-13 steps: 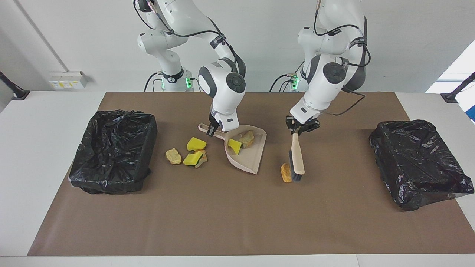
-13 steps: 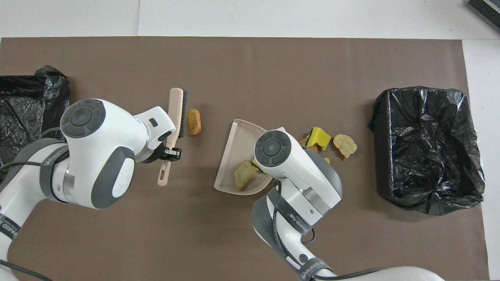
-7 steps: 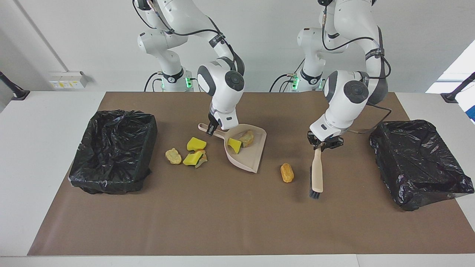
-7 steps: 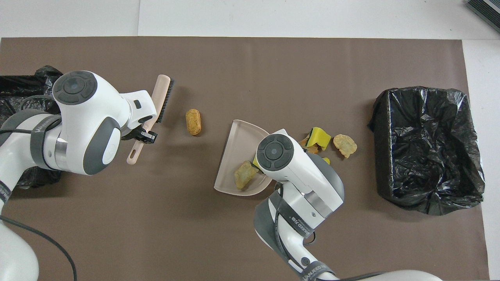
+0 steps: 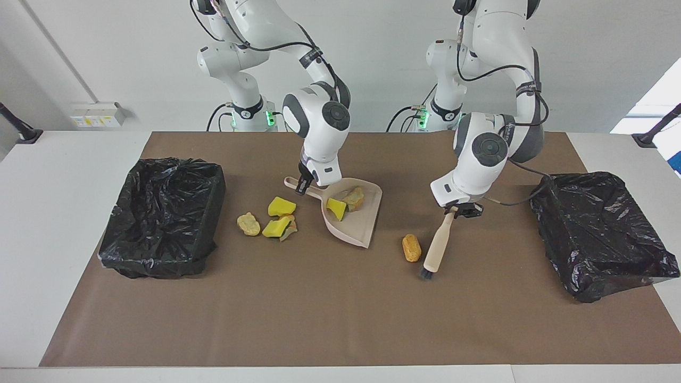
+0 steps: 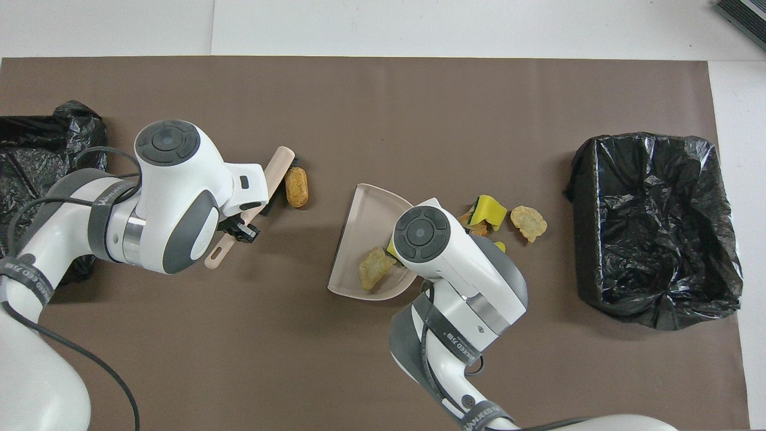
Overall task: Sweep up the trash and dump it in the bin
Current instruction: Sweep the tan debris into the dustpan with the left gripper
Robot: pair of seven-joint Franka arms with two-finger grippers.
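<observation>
My right gripper [image 5: 303, 186] is shut on the handle of the pink dustpan [image 5: 357, 223], which rests on the brown mat and holds a yellow wedge [image 5: 335, 208] and a beige lump [image 5: 355, 199]. My left gripper [image 5: 460, 209] is shut on the handle of the beige brush [image 5: 439, 247], tilted, with its bristle end [image 5: 425, 274] down by the mat. The orange-brown oblong piece [image 5: 411, 248] lies close beside the brush, between it and the dustpan. Two yellow wedges [image 5: 281, 206] and a beige lump [image 5: 248, 224] lie loose beside the dustpan toward the right arm's end. In the overhead view the brush [image 6: 276, 173] is next to the oblong piece [image 6: 295, 187].
A black-lined bin [image 5: 162, 215] stands at the right arm's end of the mat and another black-lined bin [image 5: 598, 234] at the left arm's end. The mat's edge farthest from the robots [image 6: 383, 60] is bare.
The left gripper swung the brush out toward the left arm's end, then back; it now leans with its bristle end beside the oblong piece. The right arm and dustpan barely moved.
</observation>
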